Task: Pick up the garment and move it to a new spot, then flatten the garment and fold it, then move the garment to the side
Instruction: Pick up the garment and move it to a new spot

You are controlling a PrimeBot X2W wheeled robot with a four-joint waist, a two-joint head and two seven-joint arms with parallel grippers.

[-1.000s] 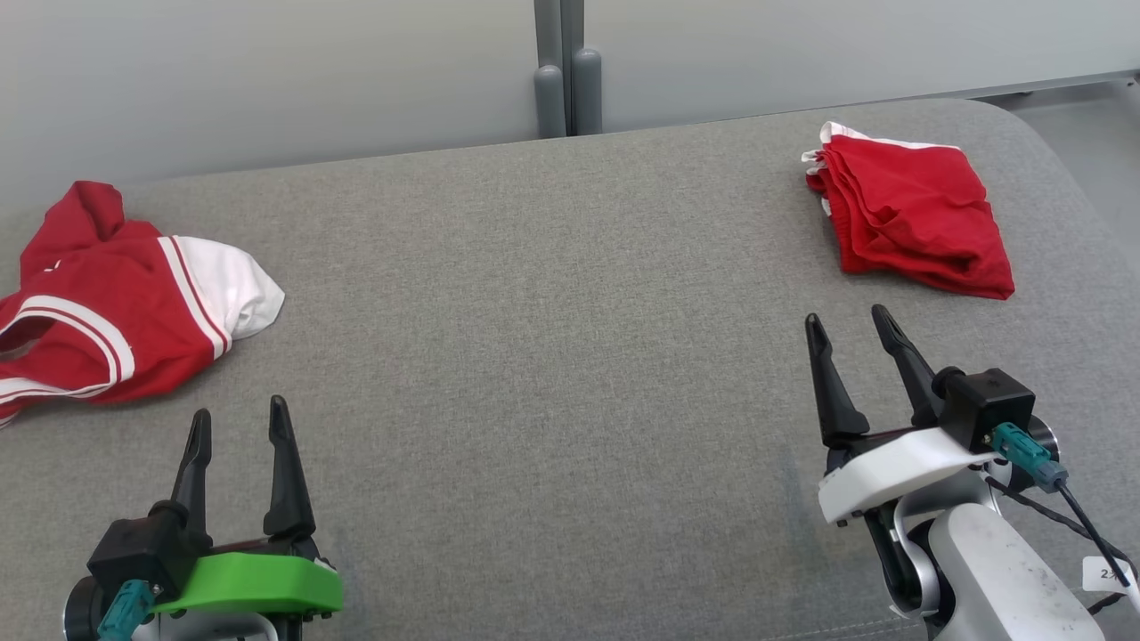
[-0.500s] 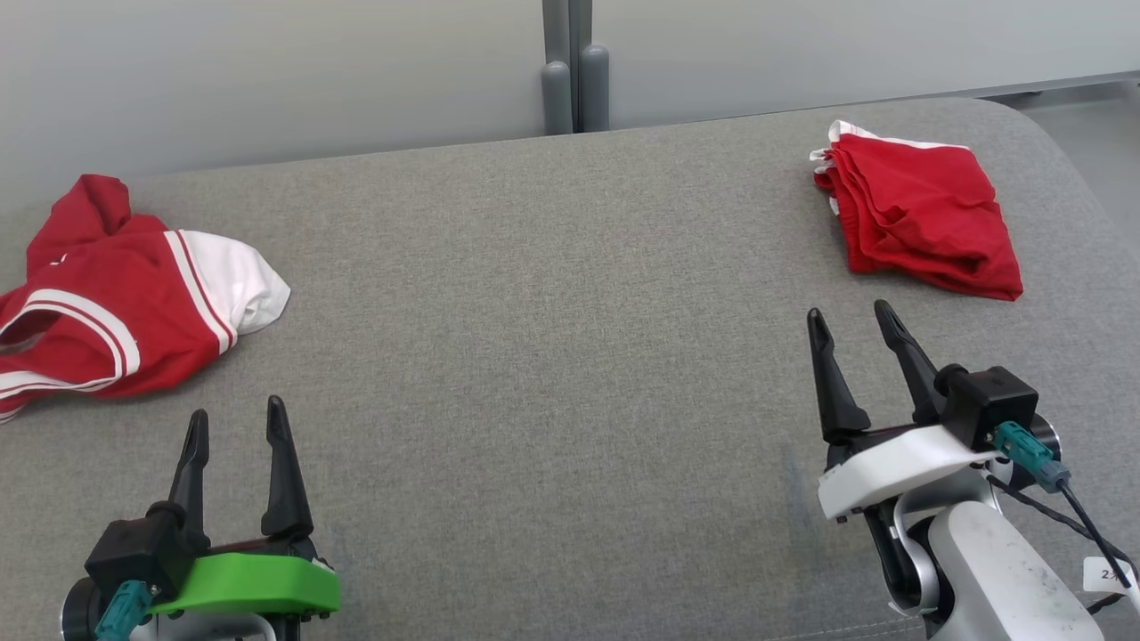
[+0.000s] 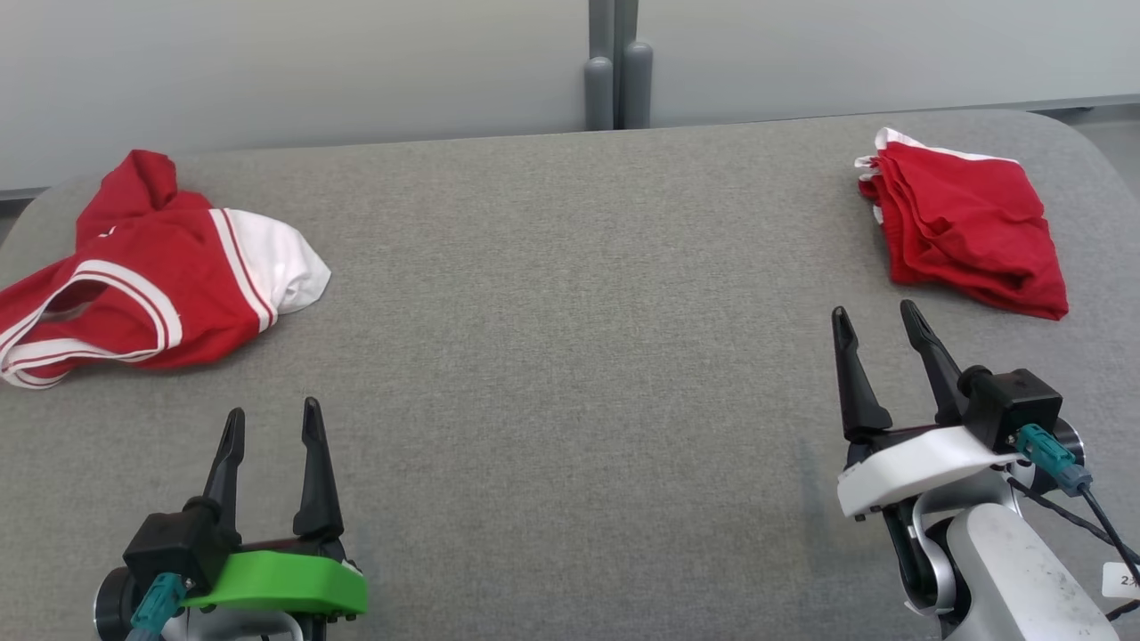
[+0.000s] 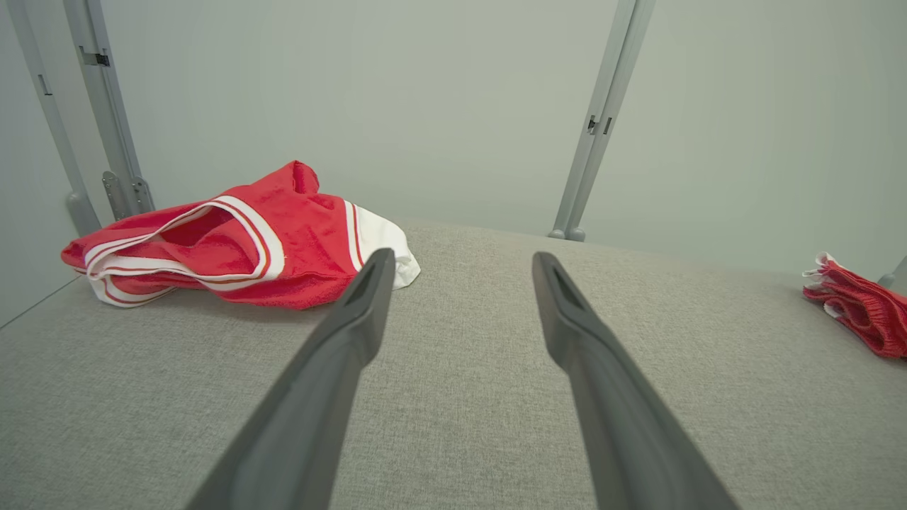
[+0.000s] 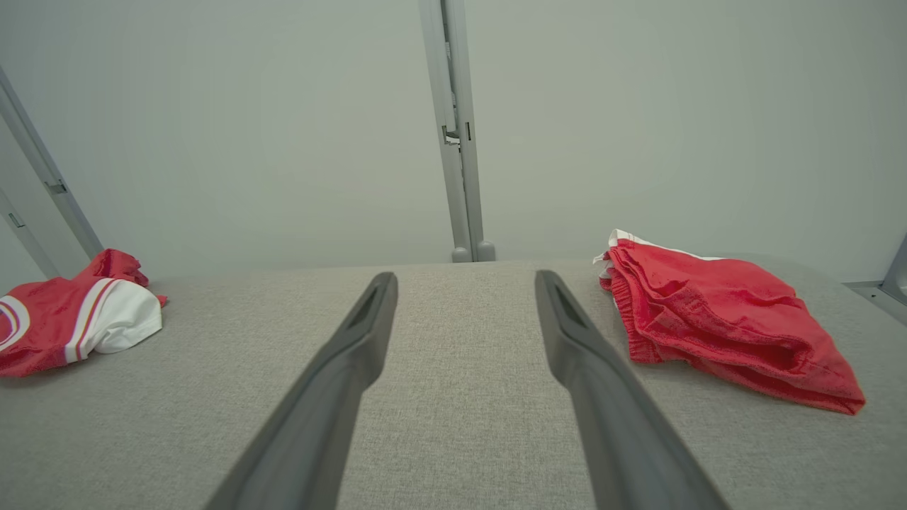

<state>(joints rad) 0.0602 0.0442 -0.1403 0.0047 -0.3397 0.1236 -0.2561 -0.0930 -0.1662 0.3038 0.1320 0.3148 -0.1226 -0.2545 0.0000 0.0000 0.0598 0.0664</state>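
Garment point(image 3: 151, 276) — red jersey, white sleeve and striped trim, crumpled, neck opening gaping. Lies at far left of grey surface point(image 3: 570, 374), ahead of left gripper point(image 3: 272, 409), untouched. Far right, beyond right gripper point(image 3: 874, 310): folded red shorts point(image 3: 966, 231). Both grippers released, empty. Versus a second ago — camera panned only; same cloth, same places.
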